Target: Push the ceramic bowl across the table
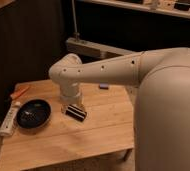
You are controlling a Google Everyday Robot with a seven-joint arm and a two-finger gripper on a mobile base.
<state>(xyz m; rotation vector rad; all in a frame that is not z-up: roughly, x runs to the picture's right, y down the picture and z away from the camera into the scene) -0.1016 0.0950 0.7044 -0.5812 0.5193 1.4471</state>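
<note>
The ceramic bowl (33,114) is a glossy black shallow dish on the left part of the light wooden table (98,130). My white arm reaches in from the right and bends down over the table's middle. My gripper (70,103) hangs below the wrist, just right of the bowl and apart from it. In the image it is right by a black ridged block (76,113); I cannot tell whether it touches the block or is higher up.
A white elongated object (9,120) lies at the table's left edge beside the bowl. An orange-handled tool (19,93) lies at the back left corner. A small dark object (104,86) sits near the back edge. My arm's bulky shoulder fills the right side.
</note>
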